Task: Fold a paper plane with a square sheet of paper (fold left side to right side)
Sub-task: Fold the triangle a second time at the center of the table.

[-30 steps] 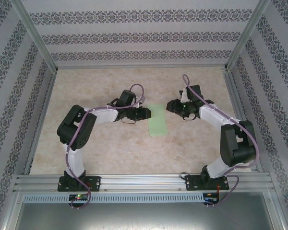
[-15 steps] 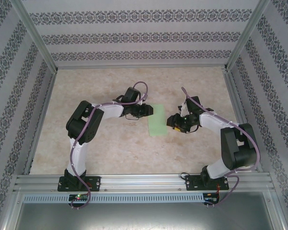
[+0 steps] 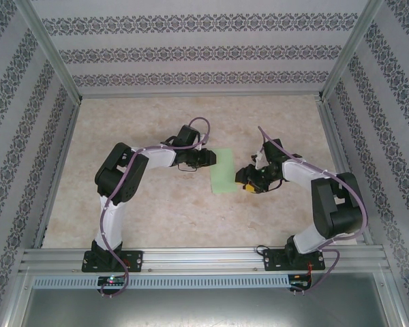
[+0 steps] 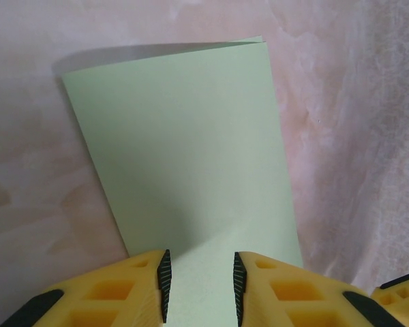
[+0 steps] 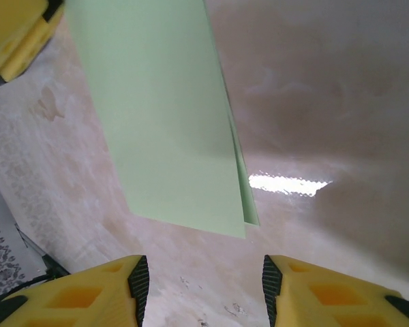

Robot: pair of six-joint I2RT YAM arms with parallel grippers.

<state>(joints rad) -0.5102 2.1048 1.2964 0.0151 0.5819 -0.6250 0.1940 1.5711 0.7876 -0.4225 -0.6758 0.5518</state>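
Observation:
The square sheet of paper [image 3: 223,172] is light green and lies flat on the table, folded in half into a tall narrow rectangle. No paper plane is in view. My left gripper [image 3: 212,158] is at the sheet's upper left edge. In the left wrist view it [image 4: 200,286] is open, with the sheet [image 4: 184,150] running under the gap between its jaws. My right gripper [image 3: 245,179] hovers just off the sheet's lower right corner. It [image 5: 201,286] is open wide over bare table, and the sheet [image 5: 163,116] ahead shows two layers at its edge.
The beige marbled table [image 3: 150,211] is walled by patterned panels [image 3: 27,136] on three sides. An aluminium rail [image 3: 198,259] runs along the near edge, where both arm bases sit. Both arms reach inward toward the table's middle.
My right gripper has moved nearer, from beside the sheet's top right to its lower right corner. My left gripper has shifted slightly farther and right, onto the sheet's edge.

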